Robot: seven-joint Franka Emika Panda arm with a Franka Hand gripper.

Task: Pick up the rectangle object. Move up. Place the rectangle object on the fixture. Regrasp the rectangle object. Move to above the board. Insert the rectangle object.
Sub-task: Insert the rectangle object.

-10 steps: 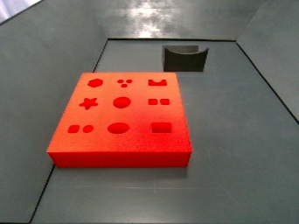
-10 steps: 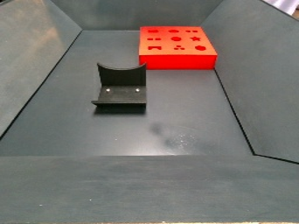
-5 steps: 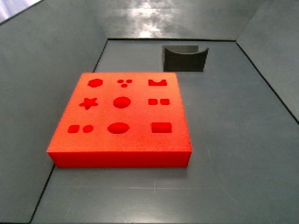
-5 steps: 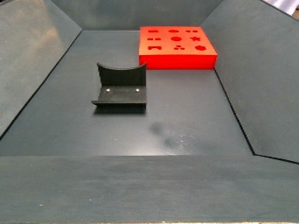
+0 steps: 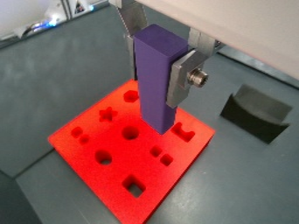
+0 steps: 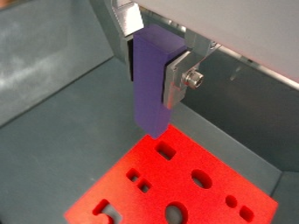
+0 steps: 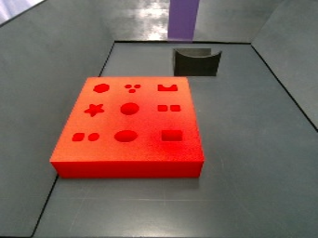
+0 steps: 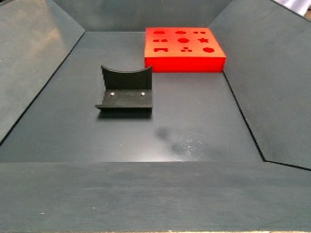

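**Purple block hangs over red board, slot still to be matched**

The robot's hand (image 5: 163, 63) grips a plain, matte purple rectangular block (image 5: 155, 77) between its flat silver finger plates, holding it upright with its long axis pointing down at the bright red-orange slab of a board (image 5: 117, 166) with its grid of cut-out shapes. In both wrist views the block's lower end is clear of the board, with nothing touching. In a side view only the purple block (image 7: 183, 14) shows, at the upper edge of the frame above the small dark L-shaped fixture (image 7: 196, 61), which stands empty on the grey desk (image 7: 248, 130) well apart from the board.

The step in hand appears to be the carry to above the board, with the insertion to follow. Doing it well likely means centring the block's lower face over a rectangular cut-out (image 5: 135, 185) before any descent, and turning the wrist until the block's sides run parallel with that opening. Which hole truly fits cannot be told from these views. A slow, straight drop should guard against the block catching on a rim and tilting in the grip.
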